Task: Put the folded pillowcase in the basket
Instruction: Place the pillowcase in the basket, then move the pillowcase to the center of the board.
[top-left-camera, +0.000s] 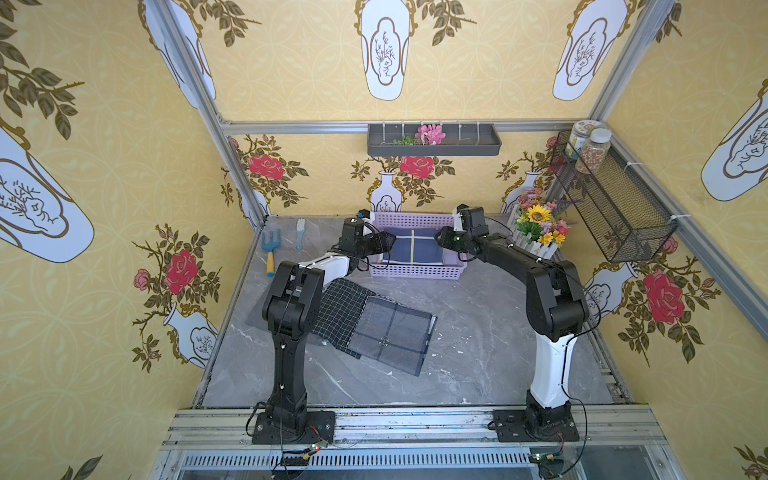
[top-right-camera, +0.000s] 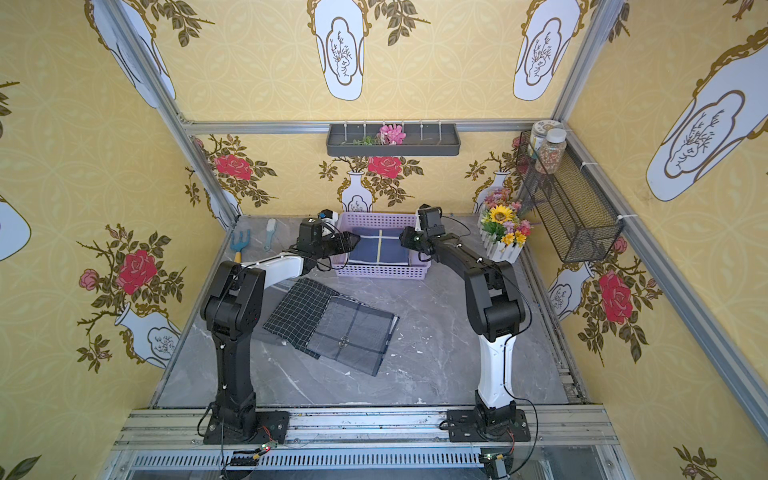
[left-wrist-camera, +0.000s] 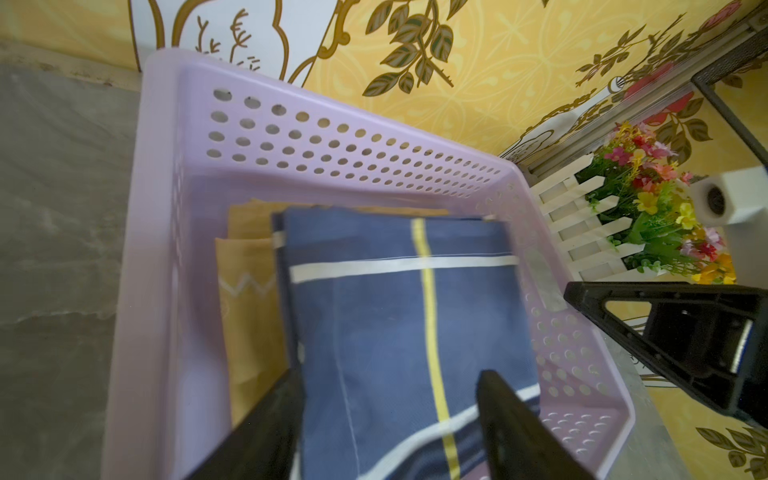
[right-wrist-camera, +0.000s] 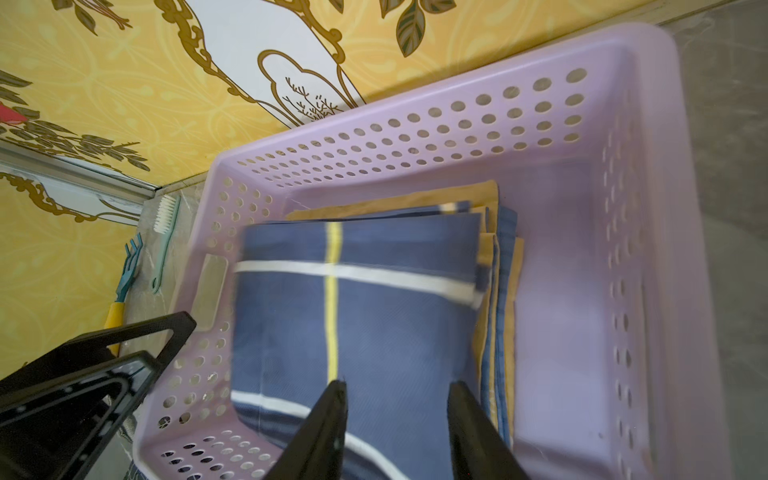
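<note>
- The folded navy-blue fabric pillowcase with white bands and one yellow stripe (top-left-camera: 415, 249) lies flat inside the shallow lavender plastic basket with perforated sides (top-left-camera: 415, 272). It sits on top of a folded mustard-tan cloth (left-wrist-camera: 245, 299). Looks placed to me.
- Direction: the yellow stripe runs front to back, toward the back wall, and a white band crosses it along the basket's long side. The fold looks near square from above, so I won't call a long axis.
- The left gripper (left-wrist-camera: 390, 374) is spread wide with a finger on either side of the pillowcase's end, nothing pinched. The right gripper (right-wrist-camera: 397, 383) is apart too, but narrower, over the opposite end. It looks empty as far as I can see.
- Worry one: a fingertip catches the top layer on the way out. That would drag the fold open or hang a corner over the rim.
- Worry two: the basket looks light, so an arm clipping its wall could shove it along the grey marble-look tabletop (top-left-camera: 478, 332).
- The black checked cloth (top-left-camera: 340, 316) and grey cloth (top-left-camera: 390, 336) lie well clear, nearer the arm bases.
</note>
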